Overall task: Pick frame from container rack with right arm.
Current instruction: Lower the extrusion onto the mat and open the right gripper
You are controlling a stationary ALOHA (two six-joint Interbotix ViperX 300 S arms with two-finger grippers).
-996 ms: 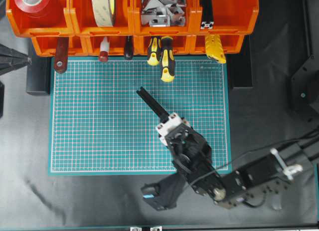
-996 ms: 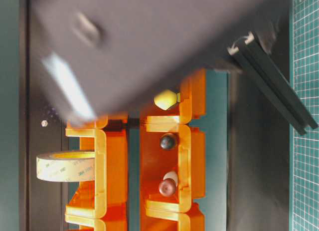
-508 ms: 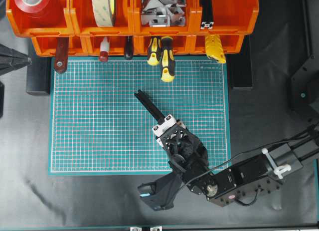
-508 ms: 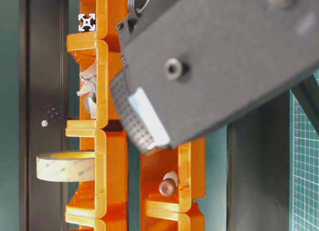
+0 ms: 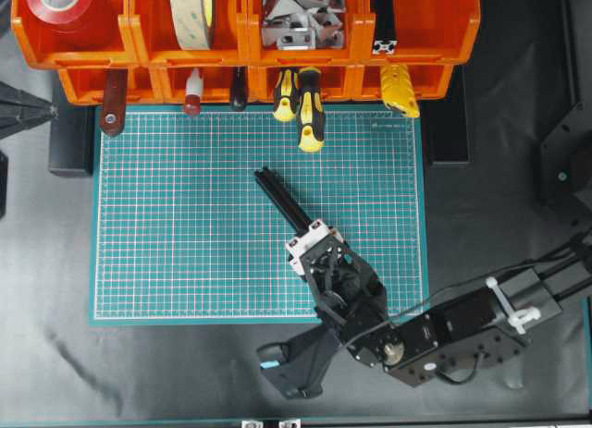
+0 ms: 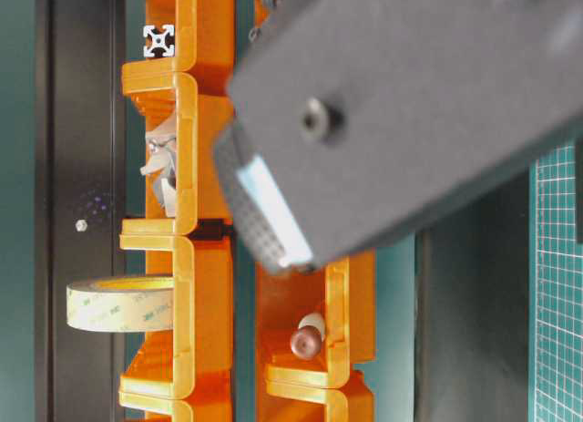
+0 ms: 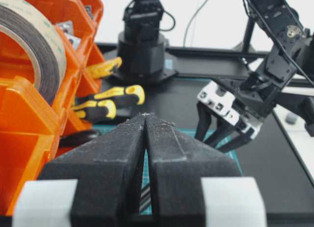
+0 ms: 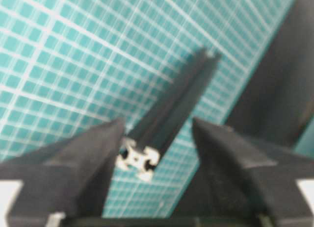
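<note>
Lying between the right end effector [image 8: 157, 153] fingers, frame [image 8: 169, 109], on mat [image 8: 59, 65]

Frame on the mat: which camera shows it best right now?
Right wrist: the frame fills the view between the open right pincer, slotted end visible. Overhead shows only its far part, the rest under the arm. Table-level barely shows it; left wrist hardly.

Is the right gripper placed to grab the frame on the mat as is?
Likely yes. The right gripper is open, its fingers straddling the near end of the frame, which lies on the green mat. Nothing else sits between them.
</note>
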